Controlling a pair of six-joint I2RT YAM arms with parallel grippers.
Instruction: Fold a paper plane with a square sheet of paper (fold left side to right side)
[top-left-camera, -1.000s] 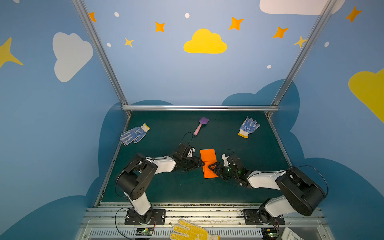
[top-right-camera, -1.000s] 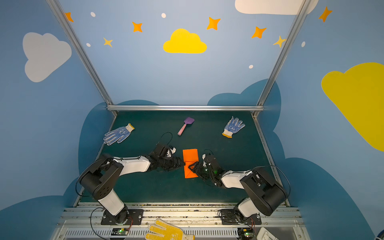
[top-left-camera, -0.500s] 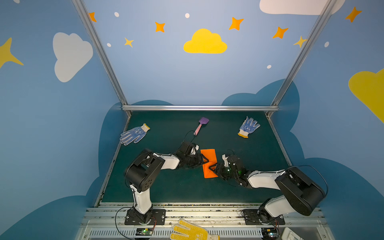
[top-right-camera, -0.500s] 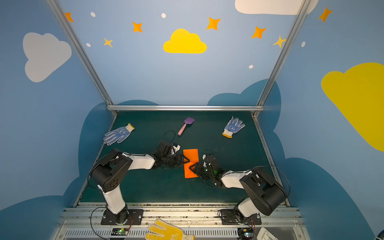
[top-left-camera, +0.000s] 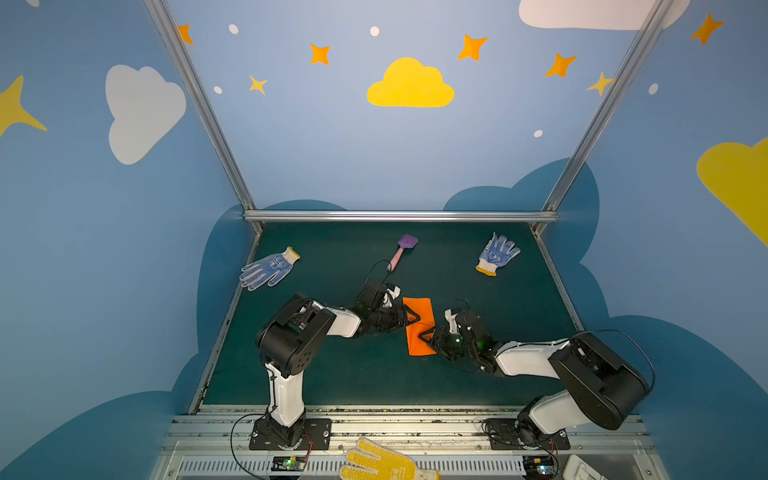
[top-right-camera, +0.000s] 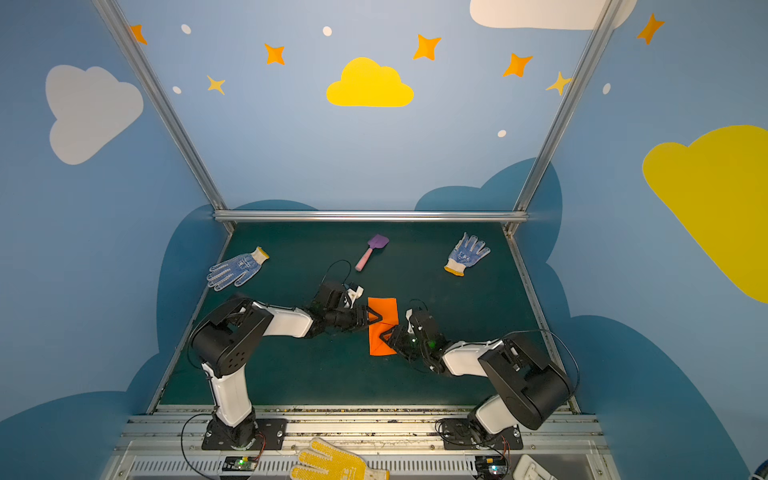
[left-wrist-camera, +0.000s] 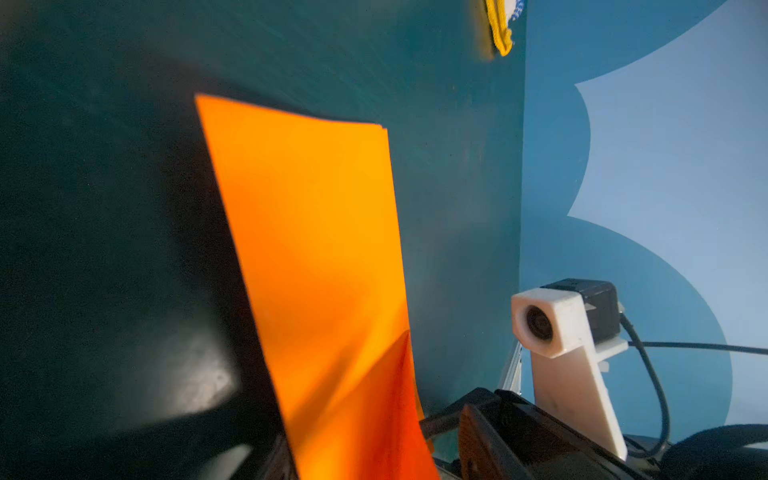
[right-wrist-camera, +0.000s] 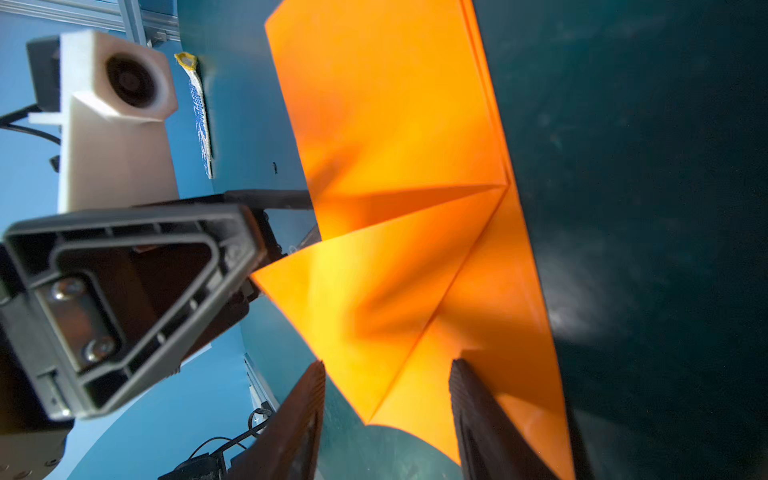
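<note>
One square sheet of paper (top-left-camera: 420, 309), partly folded, lies mid-counter (top-left-camera: 332, 374), its centre visible between two hands. The left hand (top-left-camera: 413, 318) and right hand (top-left-camera: 428, 334) have their jaws apart at opposite edges. There are two blue-dotted gloves, a far-left glove (top-left-camera: 268, 269) and a far-right glove (top-left-camera: 496, 255), and one spatula (top-left-camera: 401, 251). One yellow glove (top-left-camera: 384, 461) is cropped at the front.

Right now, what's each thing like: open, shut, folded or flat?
orange paper: folded into a narrow strip, one triangle flap raised.
left gripper: open, at the paper's left edge.
right gripper: open, over the paper's right edge.
spatula: lying flat.
left blue glove: lying flat.
right blue glove: lying flat.
yellow glove: lying flat.
</note>
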